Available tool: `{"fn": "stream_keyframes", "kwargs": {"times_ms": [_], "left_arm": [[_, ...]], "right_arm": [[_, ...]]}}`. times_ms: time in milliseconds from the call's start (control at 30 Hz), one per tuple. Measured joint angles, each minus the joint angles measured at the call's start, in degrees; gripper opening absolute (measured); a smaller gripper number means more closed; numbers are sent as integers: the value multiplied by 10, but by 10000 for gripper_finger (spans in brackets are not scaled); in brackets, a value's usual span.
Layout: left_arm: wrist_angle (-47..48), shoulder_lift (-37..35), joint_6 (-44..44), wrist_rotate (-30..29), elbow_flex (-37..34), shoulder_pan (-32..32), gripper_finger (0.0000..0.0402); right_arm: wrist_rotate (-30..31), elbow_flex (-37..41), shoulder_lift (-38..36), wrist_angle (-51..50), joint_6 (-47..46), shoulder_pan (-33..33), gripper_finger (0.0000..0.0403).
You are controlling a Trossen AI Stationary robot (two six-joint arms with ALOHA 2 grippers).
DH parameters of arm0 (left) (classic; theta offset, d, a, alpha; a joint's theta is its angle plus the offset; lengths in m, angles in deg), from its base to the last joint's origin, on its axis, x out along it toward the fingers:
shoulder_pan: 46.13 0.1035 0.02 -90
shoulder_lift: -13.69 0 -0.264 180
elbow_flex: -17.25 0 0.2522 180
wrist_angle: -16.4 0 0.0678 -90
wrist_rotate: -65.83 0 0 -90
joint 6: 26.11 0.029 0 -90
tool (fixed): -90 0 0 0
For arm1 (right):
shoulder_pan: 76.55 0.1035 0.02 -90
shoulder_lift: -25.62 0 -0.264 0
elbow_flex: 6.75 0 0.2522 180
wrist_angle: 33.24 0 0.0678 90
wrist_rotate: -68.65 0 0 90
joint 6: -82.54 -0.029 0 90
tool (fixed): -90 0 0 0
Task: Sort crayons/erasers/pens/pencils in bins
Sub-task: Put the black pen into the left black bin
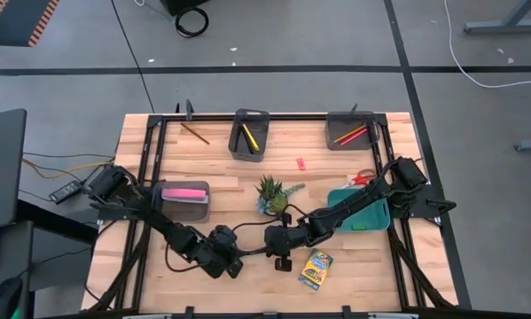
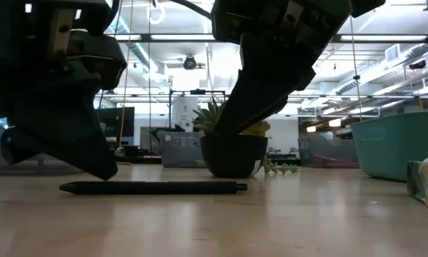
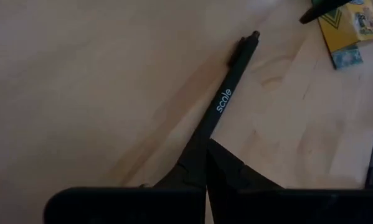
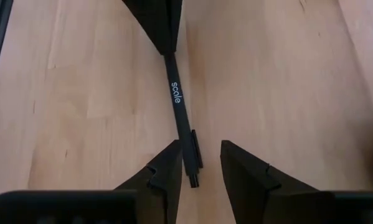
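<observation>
left gripper (image 3: 206, 163): my fingers shut and empty just above one end of the black pen (image 3: 226, 87); the pen lies flat on the table (image 1: 141, 266), front-centre, between my two arms
right gripper (image 4: 198, 163): fingers parted about a quarter, straddling the clip end of the same pen; nothing held, wood visible either side of the barrel
pen position: level on the boards in the low view, tip end under my left fingers, clip end under my right
step in hand: picking up this pen for the pen bin, I judge
doing it well: one grip only, so the right fingers should stay clear while the left raises; lift straight up and keep the barrel level, since a hold so near the end will let it droop or swing; steer wide of the potted plant (image 1: 270, 192) on the way back
destination: dark grey bin (image 1: 249, 133) at the back centre, a yellow pen (image 1: 247, 137) already inside
bins counted: four; dark grey, grey one back right (image 1: 350, 130) with pencils, grey one on the left (image 1: 185, 200) with a long pink bar, teal one (image 1: 361, 209) under my right arm
crayon box (image 1: 316, 268): one, loose on the table beside my right gripper
loose sticks: one dark stick (image 1: 194, 133) at back left
erasers: one small red-pink block (image 1: 300, 163) loose mid-table; others not made out
</observation>
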Motion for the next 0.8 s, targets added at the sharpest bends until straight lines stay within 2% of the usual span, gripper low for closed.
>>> {"fn": "stream_keyframes", "kwargs": {"times_ms": [267,567,800], "left_arm": [[0,0,0,0,0,-1,23],[1,0,1,3,0,-1,7],[0,0,-1,4,0,-4,25]], "right_arm": [[0,0,0,0,0,0,117],[-5,0,0,2,29,4,117],[-9,0,3,17,29,4,117]]}}
